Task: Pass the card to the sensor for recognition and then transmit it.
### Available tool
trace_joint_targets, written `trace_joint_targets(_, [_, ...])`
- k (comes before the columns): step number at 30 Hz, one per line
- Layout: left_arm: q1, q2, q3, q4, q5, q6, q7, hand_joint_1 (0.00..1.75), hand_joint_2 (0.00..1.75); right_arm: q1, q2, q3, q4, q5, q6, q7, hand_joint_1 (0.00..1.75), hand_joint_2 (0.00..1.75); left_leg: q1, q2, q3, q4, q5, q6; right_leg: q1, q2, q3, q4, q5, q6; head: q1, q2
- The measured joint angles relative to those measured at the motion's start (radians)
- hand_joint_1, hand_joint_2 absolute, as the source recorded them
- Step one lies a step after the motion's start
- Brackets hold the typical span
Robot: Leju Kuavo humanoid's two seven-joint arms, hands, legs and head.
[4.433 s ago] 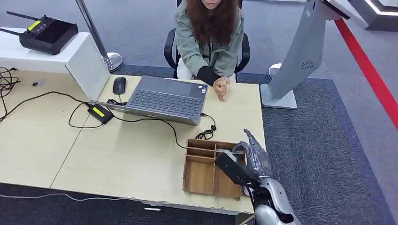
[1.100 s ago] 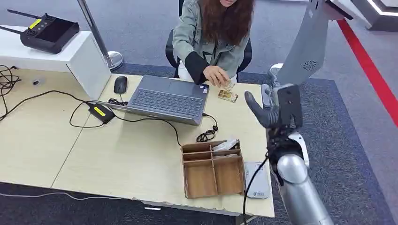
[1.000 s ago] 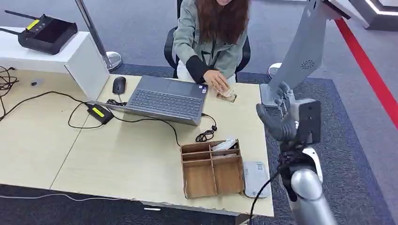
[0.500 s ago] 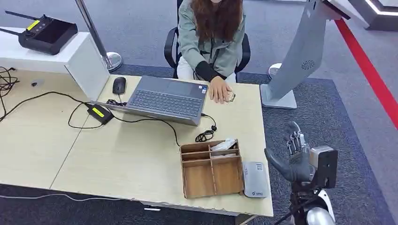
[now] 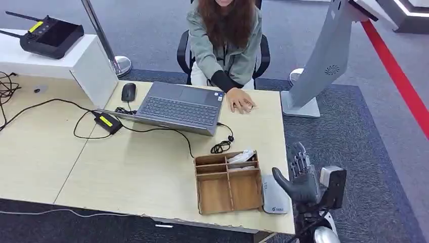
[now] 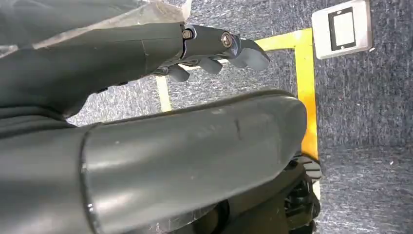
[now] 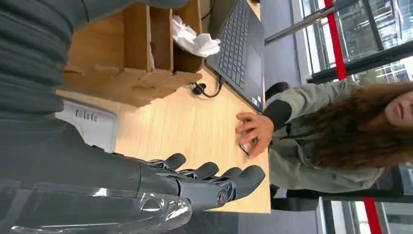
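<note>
My right hand (image 5: 302,183) hangs off the table's near right corner, at about five o'clock in the head view, fingers spread and upright, thumb out toward the table; it has hold of nothing. In the right wrist view the same fingers (image 7: 214,178) lie extended side by side with tabletop and the person beyond them. The left hand (image 6: 214,44) I see from its own wrist camera, over grey carpet and yellow floor tape; its fingers look loosely bent with nothing in them, though I cannot tell the pose exactly.

Just beside my right hand, toward nine o'clock, the grey sensor (image 5: 273,194) lies flat on the table (image 5: 141,167), touching or nearly touching the right wall of the wooden organizer (image 5: 228,181), which holds crumpled white paper in a far compartment.

Out at twelve o'clock, across the table, the person's hand (image 5: 241,100) rests flat on the wood beside the laptop (image 5: 182,107). The card (image 7: 247,146) peeks out under that palm in the right wrist view, a small glinting edge; most of it is covered.

I judge the card light, thin, stiff and smooth, so it would slip from a loose hold and be awkward to lift off a flat surface. Pinching it across an overhanging edge between thumb and fingers, face kept clear, looks best.
</note>
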Motion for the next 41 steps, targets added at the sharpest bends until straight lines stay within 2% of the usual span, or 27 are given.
trace_joint_targets(16, [0.000,0.002,0.002,0.000,-0.013,0.000,-0.004,0.00,0.00,-0.005,0.010,0.047,0.052,-0.055,-0.011,-0.016,0.00,1.75,0.000,0.000,0.000,0.000,0.000,0.000,0.000,0.000,0.000,0.000,0.000,0.000,0.000,0.000])
trace_joint_targets(41, [0.000,0.004,0.006,0.000,-0.015,0.000,-0.011,0.00,0.00,-0.003,0.010,0.049,0.067,-0.077,-0.023,-0.023,0.00,1.75,0.000,0.000,0.000,0.000,0.000,0.000,0.000,0.000,0.000,0.000,0.000,0.000,0.000,0.000])
